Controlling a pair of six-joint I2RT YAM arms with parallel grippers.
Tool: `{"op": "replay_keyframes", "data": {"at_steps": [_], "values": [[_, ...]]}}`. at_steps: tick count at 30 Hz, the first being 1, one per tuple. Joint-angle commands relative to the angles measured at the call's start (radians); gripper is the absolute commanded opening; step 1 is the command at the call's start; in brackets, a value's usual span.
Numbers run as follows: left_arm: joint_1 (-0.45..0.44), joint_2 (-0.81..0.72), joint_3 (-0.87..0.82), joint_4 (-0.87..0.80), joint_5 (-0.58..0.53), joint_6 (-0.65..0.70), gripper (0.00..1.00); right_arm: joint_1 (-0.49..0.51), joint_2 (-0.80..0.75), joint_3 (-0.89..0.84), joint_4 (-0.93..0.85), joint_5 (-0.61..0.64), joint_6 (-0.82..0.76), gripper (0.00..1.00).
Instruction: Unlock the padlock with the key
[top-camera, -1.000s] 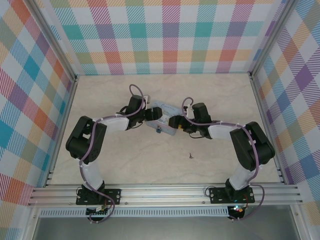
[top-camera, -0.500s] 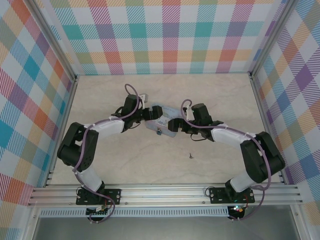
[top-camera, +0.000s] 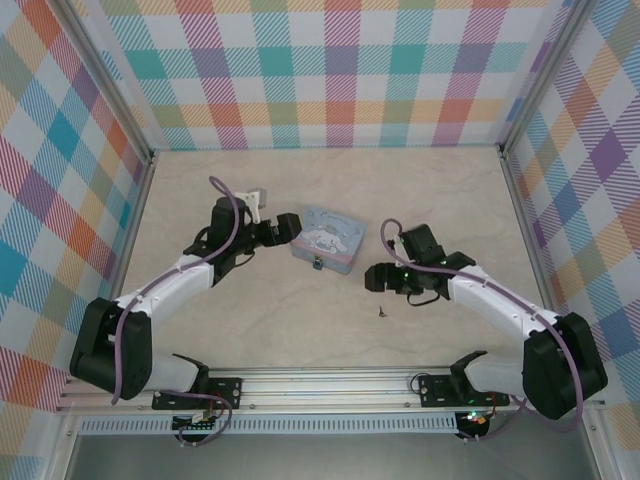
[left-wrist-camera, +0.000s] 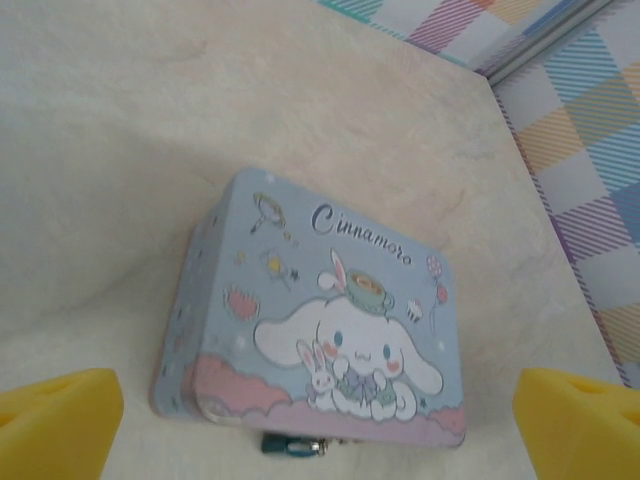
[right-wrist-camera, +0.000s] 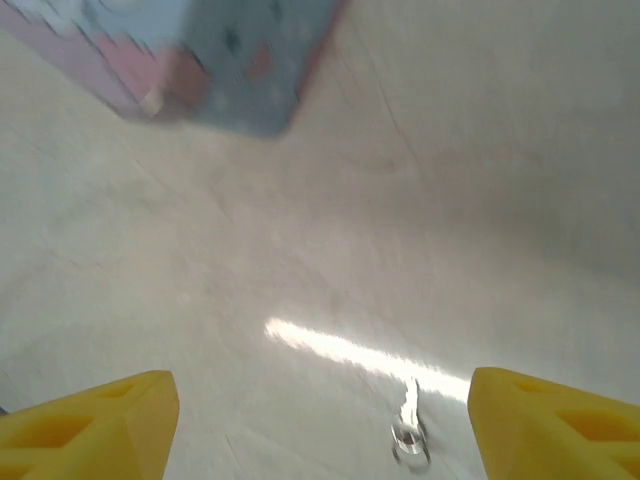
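On the table (top-camera: 300, 330) the tin (top-camera: 328, 238) is seen lying flat, lid up, near the middle. The left gripper (top-camera: 288, 227) is held just beside the tin's left end, its jaws spread wide with nothing between them; in the left wrist view the tin lies ahead of the yellow pads (left-wrist-camera: 55, 420). The right gripper (top-camera: 376, 279) is stationed apart from the tin on its right, jaws likewise parted and empty. The padlock (top-camera: 316, 263) is found hanging at the tin's near edge, touching it. The key (top-camera: 381, 312) lies alone on the bare table, near the right gripper and apart from the tin; in the right wrist view it is seen low in the frame, nearer the right-hand pad (right-wrist-camera: 560, 420). The step in hand is judged to be collecting the key. It would best be centred between the pads first, then approached low enough that the tips meet the tabletop, since so thin a piece is easily skidded. The head should be pinched, the blade left free.
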Motion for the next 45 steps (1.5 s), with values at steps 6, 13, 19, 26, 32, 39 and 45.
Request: {"op": "replay_keyframes", "data": {"at_steps": [6,13,19,26,32,39,45], "values": [[-0.001,-0.037,-0.075,0.018,0.024,-0.037,1.00,0.058,0.083,-0.014,-0.105,-0.015,0.054,0.68],[-0.002,-0.049,-0.086,0.024,0.018,-0.036,1.00,0.083,0.162,0.008,-0.104,0.046,0.081,0.59],[-0.001,-0.054,-0.092,0.025,0.016,-0.036,1.00,0.105,0.218,0.034,-0.119,0.074,0.082,0.53],[-0.002,-0.053,-0.097,0.028,0.012,-0.034,1.00,0.125,0.263,0.048,-0.136,0.084,0.087,0.44],[-0.001,-0.051,-0.095,0.027,0.003,-0.031,1.00,0.144,0.302,0.055,-0.136,0.093,0.091,0.37],[-0.001,-0.044,-0.092,0.025,0.003,-0.027,1.00,0.153,0.338,0.064,-0.124,0.099,0.087,0.24],[-0.001,-0.044,-0.089,0.021,0.003,-0.025,1.00,0.153,0.327,0.047,-0.105,0.112,0.083,0.12]]}}
